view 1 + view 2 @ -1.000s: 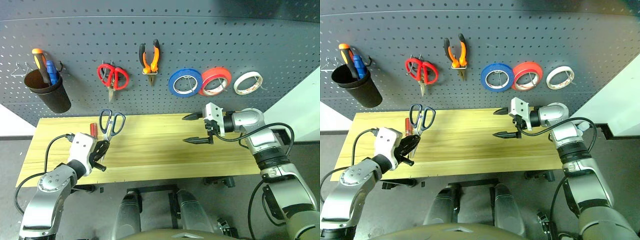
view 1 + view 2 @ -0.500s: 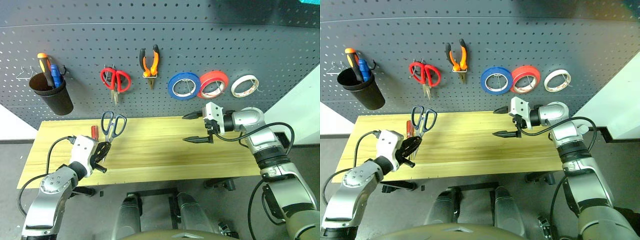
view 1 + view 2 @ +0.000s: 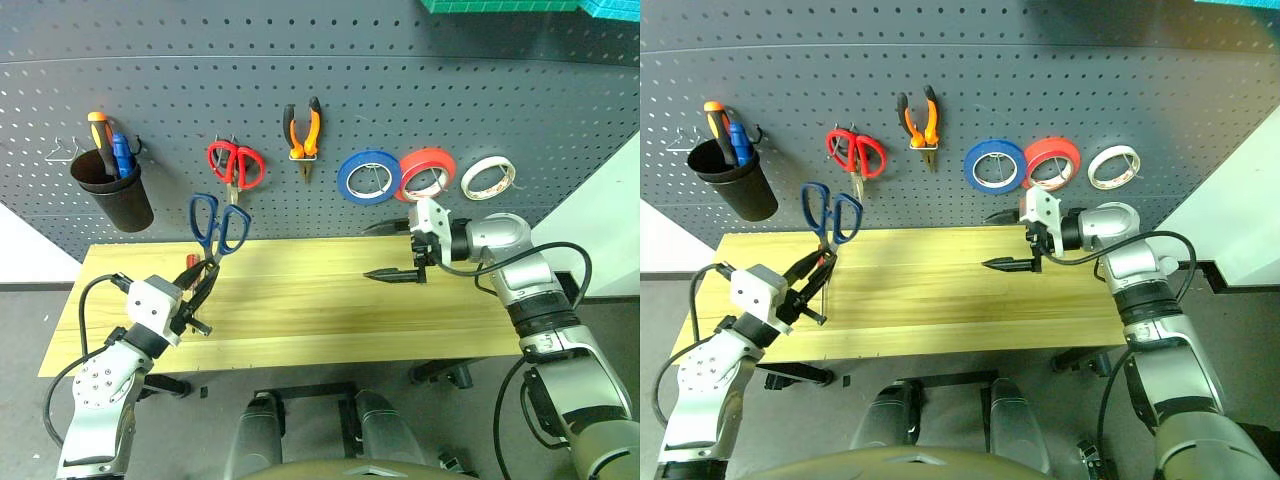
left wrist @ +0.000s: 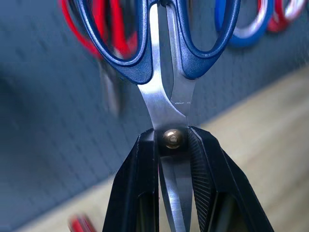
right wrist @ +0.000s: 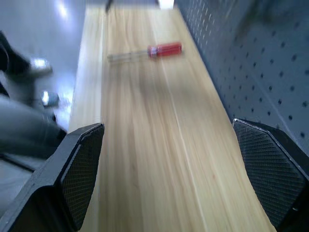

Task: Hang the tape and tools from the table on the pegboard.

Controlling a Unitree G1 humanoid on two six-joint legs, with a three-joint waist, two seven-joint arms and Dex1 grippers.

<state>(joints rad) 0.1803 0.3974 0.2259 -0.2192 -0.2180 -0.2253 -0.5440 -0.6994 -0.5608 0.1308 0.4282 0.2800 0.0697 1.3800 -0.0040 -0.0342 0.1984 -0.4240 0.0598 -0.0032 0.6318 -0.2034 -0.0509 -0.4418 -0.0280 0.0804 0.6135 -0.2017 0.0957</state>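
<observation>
My left gripper (image 3: 196, 290) clamps the dark-blue scissors (image 3: 215, 228) at the pivot, handles raised before the pegboard (image 3: 400, 80), off the table (image 3: 300, 300). My right gripper (image 3: 392, 250) hangs open and empty. The red screwdriver (image 5: 147, 51) lies on the table; tape (image 3: 488, 177) and pliers (image 3: 303, 127) hang. Gripped at 1 narrow point, the scissors could swivel and miss a hook.
</observation>
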